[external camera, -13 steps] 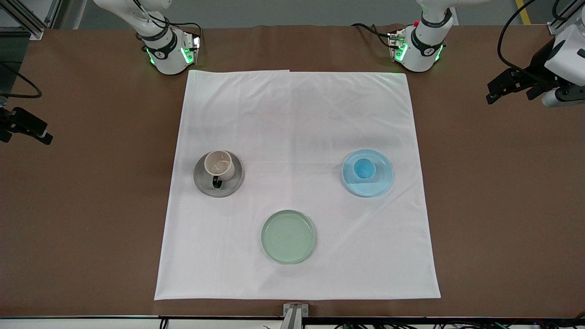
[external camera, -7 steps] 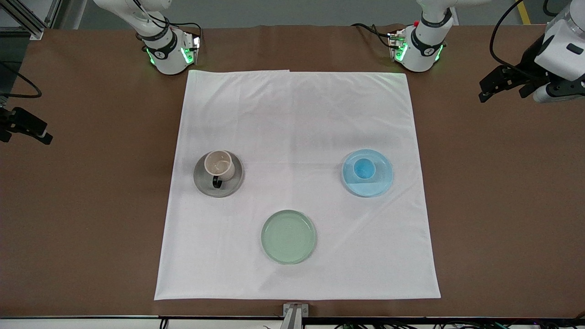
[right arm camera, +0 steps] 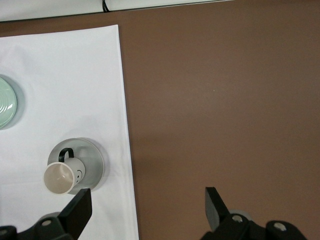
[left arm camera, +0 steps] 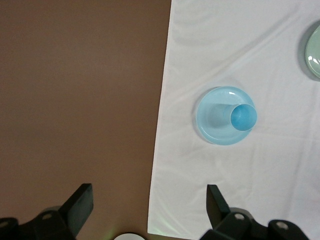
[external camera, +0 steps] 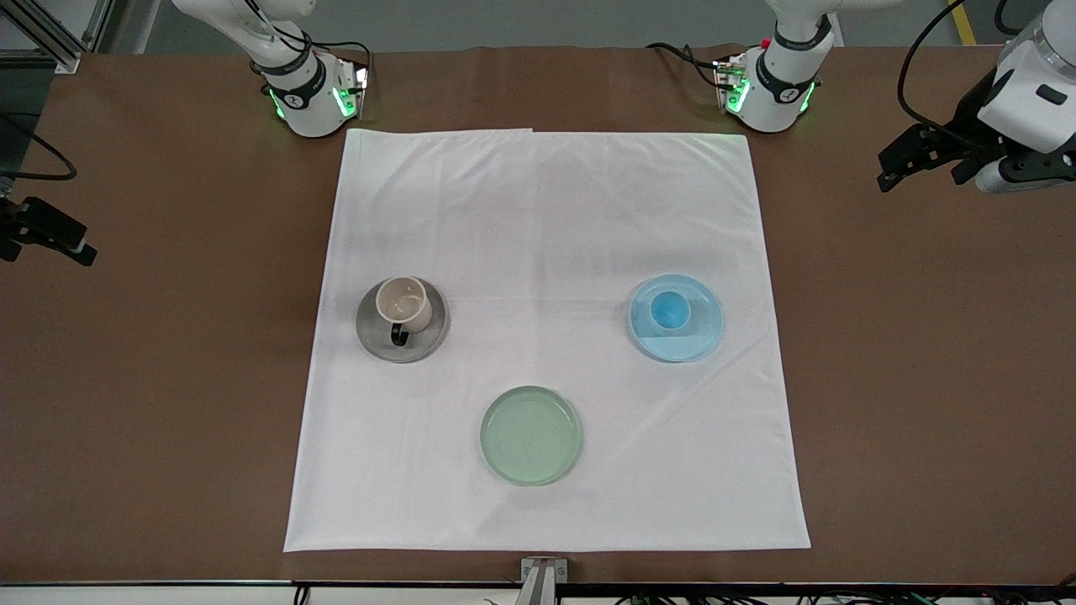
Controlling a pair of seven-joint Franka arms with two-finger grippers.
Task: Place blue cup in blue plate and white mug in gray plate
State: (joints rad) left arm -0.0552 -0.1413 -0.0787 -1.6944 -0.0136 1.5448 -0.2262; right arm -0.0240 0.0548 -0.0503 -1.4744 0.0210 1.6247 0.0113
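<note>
White mug on gray plate; blue cup on blue plate. Left claw and right claw spread, empty, over opposite bench ends.

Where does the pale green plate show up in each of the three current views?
Front view: the pale green plate lies on the white cloth, nearer to the front camera than the gray plate and the blue plate.
Left wrist view: only a sliver of it shows at the picture's edge.
Right wrist view: it is cut off at the edge.
Shared landmark: the white cloth, in all three.
</note>
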